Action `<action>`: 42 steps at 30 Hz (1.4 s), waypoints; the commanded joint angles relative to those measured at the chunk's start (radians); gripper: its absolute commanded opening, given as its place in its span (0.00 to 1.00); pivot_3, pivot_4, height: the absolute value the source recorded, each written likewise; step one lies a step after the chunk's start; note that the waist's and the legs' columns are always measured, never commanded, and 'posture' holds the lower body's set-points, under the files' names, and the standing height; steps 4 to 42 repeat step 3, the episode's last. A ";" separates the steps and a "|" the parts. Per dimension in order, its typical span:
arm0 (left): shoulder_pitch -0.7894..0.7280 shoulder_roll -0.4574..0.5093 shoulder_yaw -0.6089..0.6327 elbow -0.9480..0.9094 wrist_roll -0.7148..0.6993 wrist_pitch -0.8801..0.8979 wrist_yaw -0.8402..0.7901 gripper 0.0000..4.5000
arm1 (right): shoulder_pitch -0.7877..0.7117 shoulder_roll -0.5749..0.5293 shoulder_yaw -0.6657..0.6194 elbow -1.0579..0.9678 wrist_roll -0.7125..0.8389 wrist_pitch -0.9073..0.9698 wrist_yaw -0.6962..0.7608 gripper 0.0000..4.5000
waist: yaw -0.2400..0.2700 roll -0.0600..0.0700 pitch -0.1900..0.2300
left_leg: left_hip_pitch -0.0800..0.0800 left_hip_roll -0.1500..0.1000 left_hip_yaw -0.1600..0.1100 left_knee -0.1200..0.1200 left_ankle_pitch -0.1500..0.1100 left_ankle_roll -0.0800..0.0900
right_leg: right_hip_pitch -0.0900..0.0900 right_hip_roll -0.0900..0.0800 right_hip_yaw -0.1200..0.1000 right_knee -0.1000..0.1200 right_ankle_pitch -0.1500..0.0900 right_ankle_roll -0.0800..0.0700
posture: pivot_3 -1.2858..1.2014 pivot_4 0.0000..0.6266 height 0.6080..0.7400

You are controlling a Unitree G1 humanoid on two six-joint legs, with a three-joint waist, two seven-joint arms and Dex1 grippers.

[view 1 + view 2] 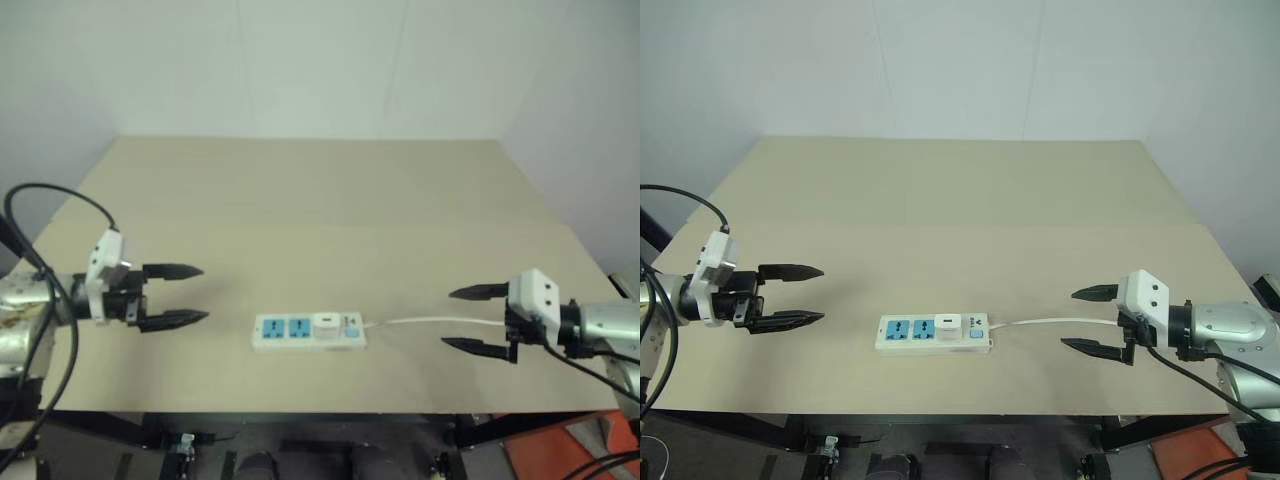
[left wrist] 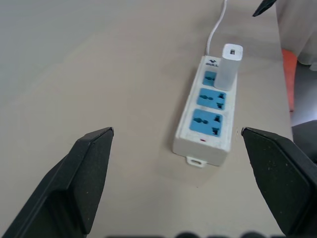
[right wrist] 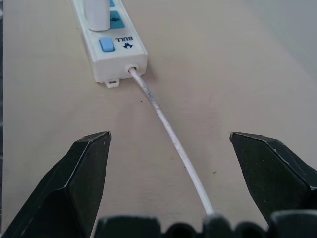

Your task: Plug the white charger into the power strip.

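The power strip (image 1: 308, 332) lies flat near the table's front edge, its blue socket faces up. The white charger (image 1: 326, 324) stands upright in the socket nearest the strip's cord end, also clear in the left wrist view as a small white block (image 2: 230, 67). My left gripper (image 1: 180, 295) hovers open to the left of the strip, nothing between its fingers. My right gripper (image 1: 470, 319) is open to the right, with the strip's thin white cord (image 1: 430, 321) running toward it and between its fingers (image 3: 89, 163) in the right wrist view.
The beige table (image 1: 320, 200) stretches back to white walls. Its front edge runs just below the strip. A black cable (image 1: 60, 200) loops over my left arm. An orange object (image 1: 570, 450) shows below the table at the right.
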 commanded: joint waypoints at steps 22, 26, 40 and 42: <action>-0.006 0.002 0.023 -0.062 -0.037 0.029 0.027 1.00 | -0.026 0.004 0.010 -0.011 0.005 -0.012 -0.003 1.00 | -0.001 0.000 0.000 | 0.000 0.000 0.000 0.000 0.000 0.000 | 0.000 0.000 0.000 0.000 0.000 0.000 | 0.52 0.24 1.00; -0.006 0.002 0.023 -0.062 -0.037 0.029 0.027 1.00 | -0.026 0.004 0.010 -0.011 0.005 -0.012 -0.003 1.00 | -0.001 0.000 0.000 | 0.000 0.000 0.000 0.000 0.000 0.000 | 0.000 0.000 0.000 0.000 0.000 0.000 | 0.52 0.24 1.00; -0.006 0.002 0.023 -0.062 -0.037 0.029 0.027 1.00 | -0.026 0.004 0.010 -0.011 0.005 -0.012 -0.003 1.00 | -0.001 0.000 0.000 | 0.000 0.000 0.000 0.000 0.000 0.000 | 0.000 0.000 0.000 0.000 0.000 0.000 | 0.52 0.24 1.00; -0.006 0.002 0.023 -0.062 -0.037 0.029 0.027 1.00 | -0.026 0.004 0.010 -0.011 0.005 -0.012 -0.003 1.00 | -0.001 0.000 0.000 | 0.000 0.000 0.000 0.000 0.000 0.000 | 0.000 0.000 0.000 0.000 0.000 0.000 | 0.52 0.24 1.00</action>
